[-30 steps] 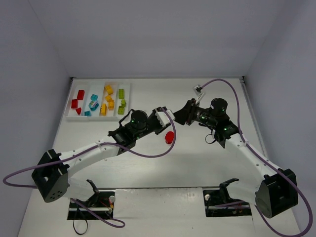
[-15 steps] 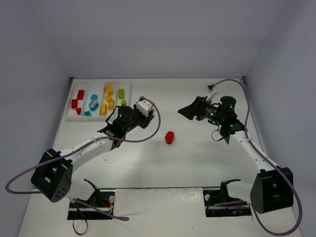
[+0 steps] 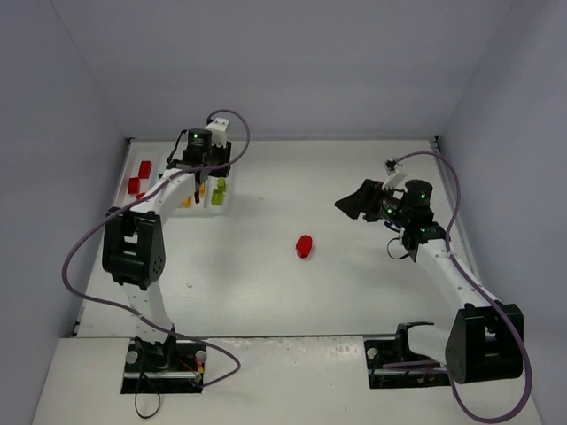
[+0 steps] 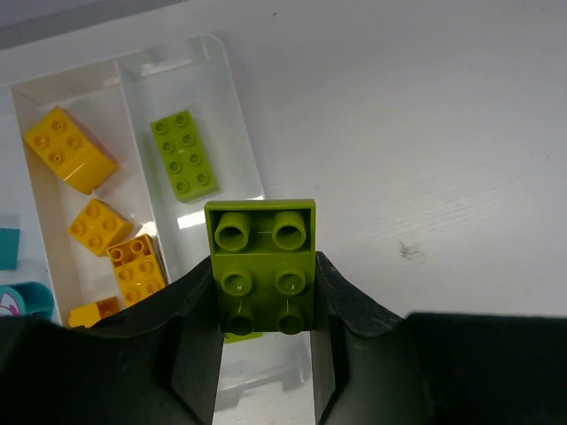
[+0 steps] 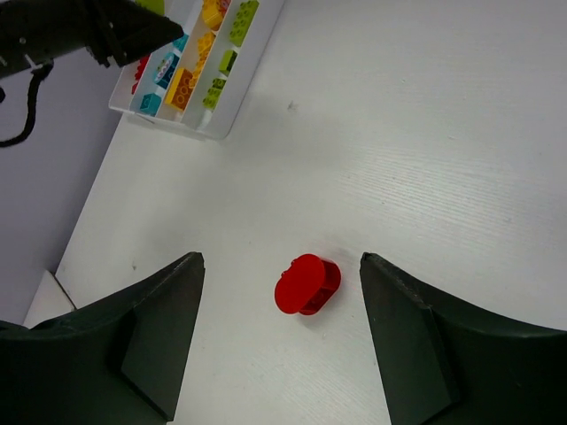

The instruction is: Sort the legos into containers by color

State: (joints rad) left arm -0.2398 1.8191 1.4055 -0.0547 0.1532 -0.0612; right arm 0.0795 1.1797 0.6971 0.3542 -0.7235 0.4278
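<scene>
The left gripper [image 4: 264, 285] has its fingers pinched on a lime green brick [image 4: 262, 257], held above the rightmost compartment of the white tray [image 4: 241, 124]. Another green brick [image 4: 183, 155] lies flat in that compartment. The next compartment holds yellow bricks [image 4: 69, 149], then cyan bricks [image 4: 7, 248], and red bricks [image 3: 144, 167] fill the far-left one. Marks on the held brick's studs are too small to read. Well apart from the tray, a rounded red piece [image 5: 306, 284] lies on the table [image 3: 354, 292]. The right gripper [image 5: 279, 258] is to the right of it, fingers wide and holding nothing.

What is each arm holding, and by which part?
Left fingers pinch a lime green brick across its long sides at one end; right fingers hold nothing.
</scene>
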